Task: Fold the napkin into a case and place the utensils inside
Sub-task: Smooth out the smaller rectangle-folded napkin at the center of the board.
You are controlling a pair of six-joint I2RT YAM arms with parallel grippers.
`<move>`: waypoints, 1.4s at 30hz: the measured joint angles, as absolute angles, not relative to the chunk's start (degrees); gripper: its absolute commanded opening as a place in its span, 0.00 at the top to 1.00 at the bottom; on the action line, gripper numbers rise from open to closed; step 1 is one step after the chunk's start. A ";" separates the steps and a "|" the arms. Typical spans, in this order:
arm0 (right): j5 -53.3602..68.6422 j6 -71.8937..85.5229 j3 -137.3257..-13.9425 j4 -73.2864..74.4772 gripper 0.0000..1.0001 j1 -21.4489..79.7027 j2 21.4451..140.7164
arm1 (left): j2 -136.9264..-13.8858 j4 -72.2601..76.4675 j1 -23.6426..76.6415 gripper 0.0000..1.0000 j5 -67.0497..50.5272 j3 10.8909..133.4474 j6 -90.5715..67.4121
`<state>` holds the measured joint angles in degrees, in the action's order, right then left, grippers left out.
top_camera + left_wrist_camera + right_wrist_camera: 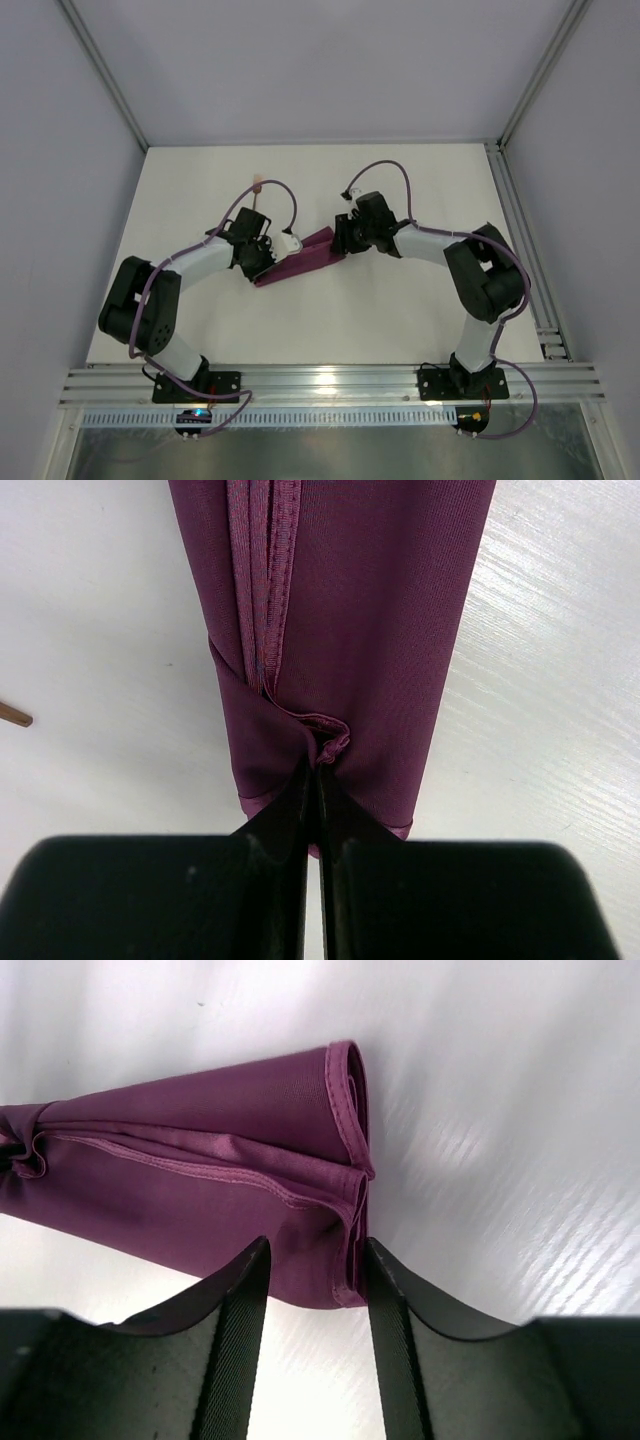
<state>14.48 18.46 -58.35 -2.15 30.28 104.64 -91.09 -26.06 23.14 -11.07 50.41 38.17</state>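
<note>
Top external: shows the case (300,262) lying mid-bench (400,310), slanted from 8 to 2 o'clock, left gripper (318,765) jaws clamped together on a cloth pucker at its 8 o'clock end, right gripper (315,1250) jaws apart astride its 2 o'clock end.

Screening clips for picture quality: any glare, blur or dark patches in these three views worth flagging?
Top external: evenly lit, sharp, bright reflection on the metal rail. Left wrist: napkin crisp, left pincer a featureless black mass, streaky glare on the table. Right wrist: similar glare beside the napkin, right pincer underexposed.
</note>
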 measured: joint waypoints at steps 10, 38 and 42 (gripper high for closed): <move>11.31 9.17 -74.54 3.09 0.45 30.52 105.84 | -91.09 -25.93 23.14 1.00 -10.90 50.41 37.98; 31.44 -4.36 -81.30 16.91 0.80 32.97 117.21 | -91.15 -24.14 23.14 1.00 -7.88 50.35 35.99; 31.40 -4.23 -79.57 15.84 0.81 33.87 113.82 | -91.15 -24.01 23.14 1.00 -7.75 50.35 35.44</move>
<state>31.40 -4.23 -79.57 15.84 33.87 113.82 -91.15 -24.01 23.14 -7.75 50.35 35.44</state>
